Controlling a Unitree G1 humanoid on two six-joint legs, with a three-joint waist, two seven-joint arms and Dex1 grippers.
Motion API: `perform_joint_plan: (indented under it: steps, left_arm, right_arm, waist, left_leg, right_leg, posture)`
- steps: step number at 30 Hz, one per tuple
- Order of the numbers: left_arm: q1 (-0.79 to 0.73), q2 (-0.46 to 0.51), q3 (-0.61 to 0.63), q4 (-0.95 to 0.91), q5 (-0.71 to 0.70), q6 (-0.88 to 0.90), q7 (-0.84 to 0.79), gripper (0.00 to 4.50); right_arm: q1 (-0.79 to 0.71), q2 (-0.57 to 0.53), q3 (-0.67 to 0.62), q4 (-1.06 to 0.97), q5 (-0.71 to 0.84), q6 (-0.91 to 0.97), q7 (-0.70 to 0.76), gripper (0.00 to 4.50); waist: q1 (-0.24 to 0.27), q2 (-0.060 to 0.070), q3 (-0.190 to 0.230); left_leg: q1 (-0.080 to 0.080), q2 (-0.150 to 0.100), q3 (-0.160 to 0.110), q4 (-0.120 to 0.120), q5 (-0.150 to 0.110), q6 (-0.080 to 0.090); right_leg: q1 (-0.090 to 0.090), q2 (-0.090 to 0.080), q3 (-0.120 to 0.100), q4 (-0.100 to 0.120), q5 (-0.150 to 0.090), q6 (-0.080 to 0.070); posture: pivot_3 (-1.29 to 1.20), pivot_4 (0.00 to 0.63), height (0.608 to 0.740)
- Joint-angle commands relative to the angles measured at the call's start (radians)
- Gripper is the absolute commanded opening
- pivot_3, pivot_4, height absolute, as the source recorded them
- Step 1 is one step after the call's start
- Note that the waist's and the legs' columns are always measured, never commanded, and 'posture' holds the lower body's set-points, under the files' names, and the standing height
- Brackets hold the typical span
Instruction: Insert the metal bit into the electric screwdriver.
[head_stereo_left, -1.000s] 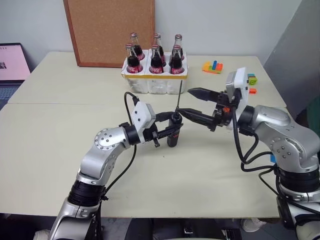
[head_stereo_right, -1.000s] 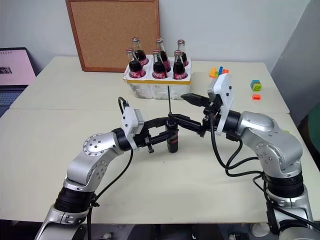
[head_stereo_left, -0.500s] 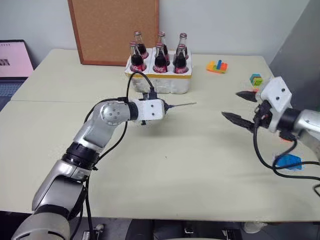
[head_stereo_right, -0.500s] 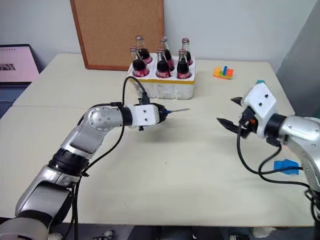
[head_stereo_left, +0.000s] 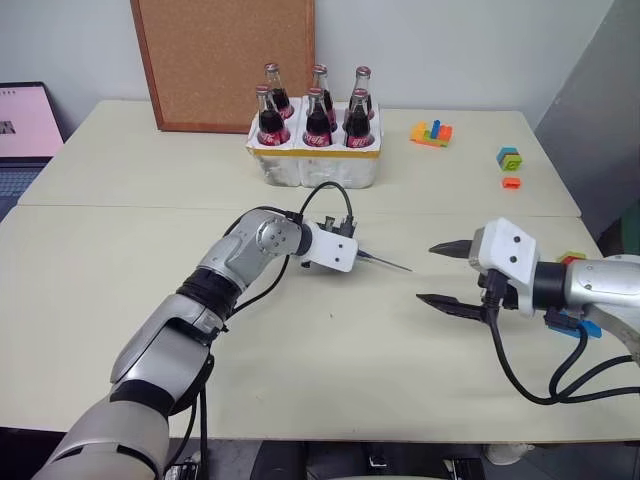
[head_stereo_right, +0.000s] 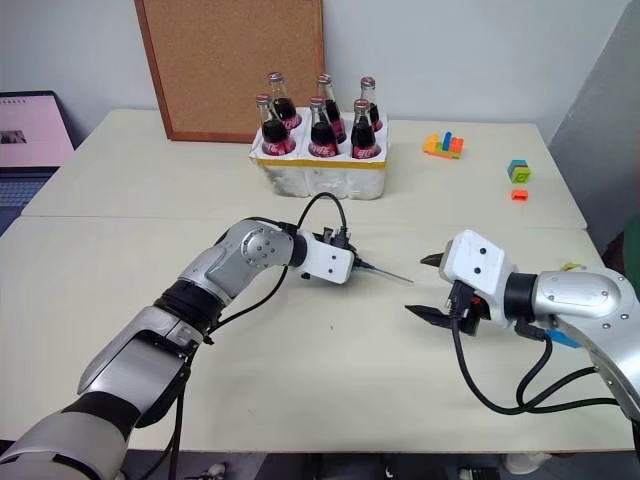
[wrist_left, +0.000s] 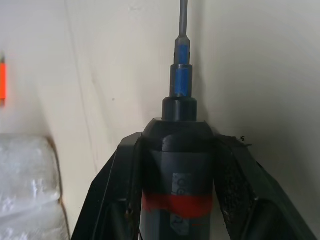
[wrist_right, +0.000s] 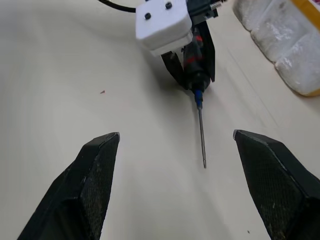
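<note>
Black-bodied electric screwdriver (wrist_left: 177, 190) sits clamped in the left end effector (wrist_left: 175, 165), the metal bit (wrist_right: 201, 137) seated in its nose and angled down toward the table (head_stereo_left: 330, 360), while the right end effector (wrist_right: 175, 165), wide open and empty, hangs well apart facing the tip.

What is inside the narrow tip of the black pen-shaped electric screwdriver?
The thin dark grey metal bit sticks out of the black pen-shaped electric screwdriver, clamped by the left gripper. Its seated end is hidden inside.
</note>
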Motion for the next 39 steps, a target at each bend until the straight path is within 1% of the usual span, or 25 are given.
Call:
perform_joint_plan:
  steps: [1,4,5,6,10,17,20,22,24,27,30,34,36,39]
  left_arm:
    - [0.017,-0.038,-0.012,0.053,-0.007,-0.006,-0.022,1.63]
    - [0.015,-0.046,-0.005,0.064,-0.004,-0.001,-0.029,1.63]
    - [0.016,-0.048,-0.003,0.064,-0.005,-0.001,-0.033,2.33]
    - [0.016,-0.049,-0.001,0.064,-0.005,-0.001,-0.036,2.42]
    - [0.021,-0.062,0.015,0.059,-0.013,0.016,-0.046,3.21]
    - [0.033,-0.070,0.044,0.040,-0.035,0.039,-0.045,4.45]
    - [0.047,-0.075,0.090,-0.005,-0.082,0.100,-0.052,4.45]
    - [0.062,-0.078,0.157,-0.050,-0.180,0.199,-0.108,4.45]
    - [0.074,-0.064,0.202,-0.091,-0.244,0.269,-0.157,4.45]
    - [0.083,-0.023,0.288,-0.161,-0.312,0.414,-0.160,4.45]
    - [0.137,0.048,0.372,-0.294,-0.419,0.518,-0.216,4.45]
    - [0.282,0.173,0.492,-0.544,-0.549,0.727,-0.265,4.45]
    - [0.350,0.228,0.539,-0.639,-0.592,0.779,-0.272,4.45]
    - [0.442,0.311,0.604,-0.716,-0.630,0.829,-0.271,4.45]
  right_arm:
    - [-0.027,0.009,-0.005,-0.021,-0.021,-0.011,-0.020,3.83]
    - [-0.029,0.011,-0.009,-0.011,-0.036,-0.017,-0.024,3.83]
    - [-0.029,0.010,-0.010,-0.008,-0.041,-0.019,-0.024,3.83]
    - [-0.029,0.010,-0.011,-0.006,-0.045,-0.021,-0.023,3.83]
    - [-0.035,0.010,-0.023,0.008,-0.055,-0.028,-0.020,3.83]
    - [-0.036,-0.001,-0.040,0.026,-0.062,-0.036,-0.014,3.83]
    - [-0.032,-0.005,-0.046,0.032,-0.068,-0.044,-0.013,3.83]
    - [-0.033,-0.003,-0.054,0.037,-0.067,-0.044,-0.016,3.83]
    - [-0.034,0.004,-0.064,0.043,-0.067,-0.050,-0.022,3.83]
    - [-0.022,0.005,-0.080,0.052,-0.069,-0.063,-0.022,3.83]
    - [0.006,0.007,-0.110,0.062,-0.069,-0.075,-0.018,3.83]
    - [0.065,0.022,-0.195,0.071,-0.048,-0.093,-0.010,3.83]
    - [0.103,0.035,-0.253,0.066,-0.026,-0.103,0.001,3.83]
    - [0.166,0.053,-0.335,0.042,0.011,-0.112,0.021,3.83]
  waist:
    - [0.000,0.000,0.000]
    - [0.000,0.000,-0.001]
    - [0.000,0.000,-0.001]
    - [0.001,0.000,-0.001]
    - [0.003,0.000,-0.001]
    - [0.002,0.000,-0.001]
    - [0.001,0.000,-0.001]
    - [0.001,0.000,-0.001]
    - [0.001,0.000,-0.001]
    - [0.000,0.000,-0.001]
    - [-0.006,0.000,-0.001]
    - [-0.012,0.001,-0.001]
    - [-0.009,0.001,-0.001]
    - [-0.005,0.001,-0.001]
  left_leg:
    - [0.000,0.000,0.000,0.000,0.000,0.000]
    - [0.000,0.000,0.000,0.000,0.000,0.000]
    - [0.000,0.000,0.000,0.001,0.000,0.000]
    - [0.000,0.000,0.000,0.001,0.000,0.000]
    - [0.000,0.000,-0.001,0.001,0.000,0.000]
    - [0.001,0.000,-0.001,0.002,0.000,0.000]
    - [0.001,0.000,-0.001,0.002,0.000,0.000]
    - [0.001,0.000,-0.001,0.002,0.000,0.000]
    - [0.001,0.000,-0.001,0.002,0.000,0.000]
    - [0.001,0.000,-0.001,0.002,0.000,0.000]
    - [0.001,0.001,-0.001,0.002,0.000,0.000]
    - [0.002,0.004,-0.001,0.002,0.000,-0.001]
    - [0.002,0.003,-0.002,0.002,0.000,-0.001]
    - [0.002,0.004,-0.002,0.002,0.000,-0.001]
  right_leg:
    - [0.000,0.000,0.000,0.000,0.000,0.000]
    - [0.000,0.000,0.000,0.000,0.000,0.000]
    - [0.000,0.000,0.000,0.001,0.000,0.000]
    - [0.001,0.000,0.000,0.001,0.000,0.000]
    - [0.001,0.000,-0.001,0.002,0.000,0.000]
    - [0.001,0.000,-0.001,0.004,0.000,0.000]
    - [0.001,0.000,-0.001,0.004,0.000,0.000]
    - [0.001,0.000,-0.001,0.004,0.000,0.000]
    - [0.000,0.000,-0.001,0.004,0.000,0.000]
    - [0.000,0.000,-0.001,0.005,0.000,0.000]
    - [0.000,0.001,-0.001,0.006,0.000,0.000]
    - [0.000,0.000,0.000,0.006,0.000,-0.001]
    - [0.000,-0.001,-0.001,0.006,0.000,-0.001]
    - [0.000,-0.002,0.000,0.006,0.000,-0.001]
  posture:
    - [0.00,0.150,0.740]
    - [0.00,0.150,0.740]
    - [0.00,0.150,0.740]
    - [0.00,0.150,0.740]
    - [0.00,0.150,0.740]
    - [0.00,0.150,0.740]
    - [0.00,0.150,0.740]
    - [0.00,0.150,0.740]
    - [0.00,0.150,0.740]
    - [0.00,0.150,0.740]
    - [0.00,0.150,0.740]
    - [0.00,0.150,0.740]
    - [0.00,0.150,0.740]
    - [0.00,0.150,0.740]
